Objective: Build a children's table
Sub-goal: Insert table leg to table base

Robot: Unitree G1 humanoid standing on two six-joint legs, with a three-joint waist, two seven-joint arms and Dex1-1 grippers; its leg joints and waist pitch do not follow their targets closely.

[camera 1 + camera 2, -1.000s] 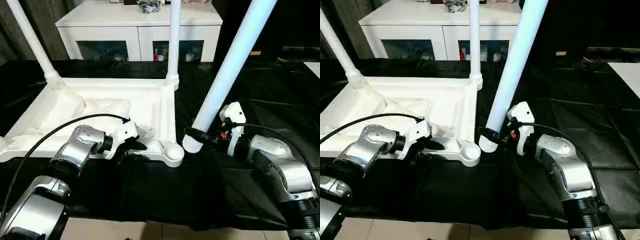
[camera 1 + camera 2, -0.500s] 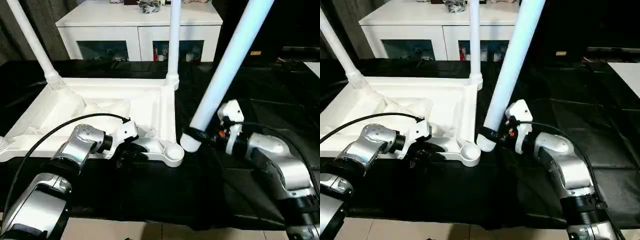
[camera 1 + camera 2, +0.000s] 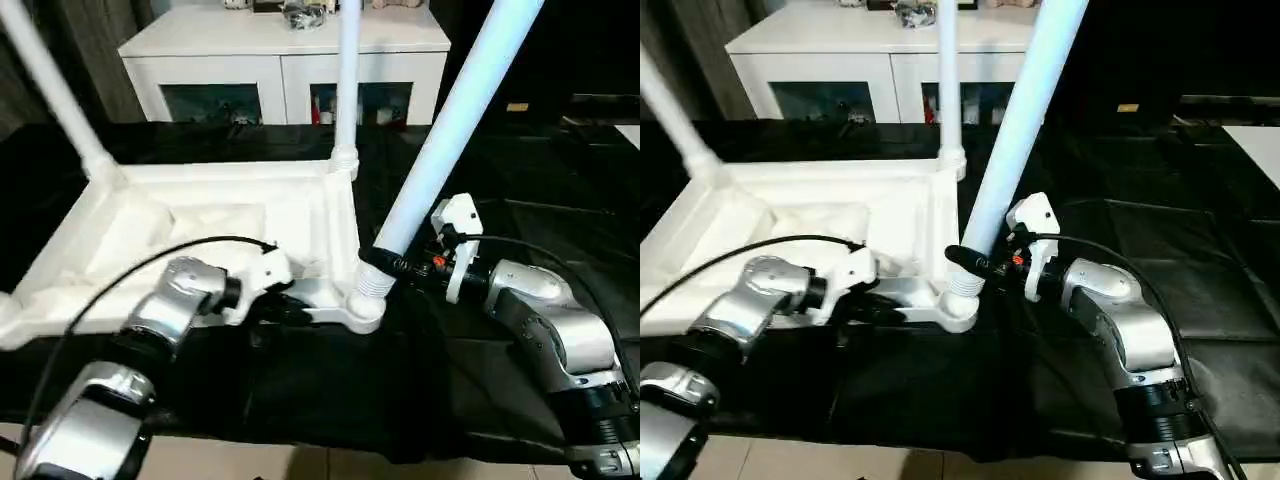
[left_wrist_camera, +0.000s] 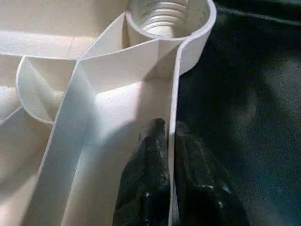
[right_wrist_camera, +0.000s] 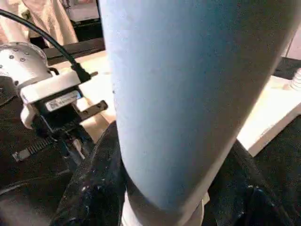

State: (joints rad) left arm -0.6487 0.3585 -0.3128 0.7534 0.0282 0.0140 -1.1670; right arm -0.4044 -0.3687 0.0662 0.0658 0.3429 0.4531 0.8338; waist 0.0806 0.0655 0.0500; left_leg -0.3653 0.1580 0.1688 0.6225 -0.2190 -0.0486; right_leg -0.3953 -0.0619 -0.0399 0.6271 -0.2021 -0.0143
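At the near socket (image 3: 366,300), right end effector (image 3: 385,262) grips tilted leg (image 3: 450,125).

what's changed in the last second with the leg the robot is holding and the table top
The right end effector has carried its leg leftward, so the threaded end now sits in the near corner socket instead of hanging beside it. The left end effector stays clamped on the table top rim, and both far legs remain standing.

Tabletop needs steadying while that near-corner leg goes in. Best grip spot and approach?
Take the tabletop by its thin upright near rim wall, beside the corner socket, coming from the robot's side. The wall fits between claw fingers; the left claw pinches it there.
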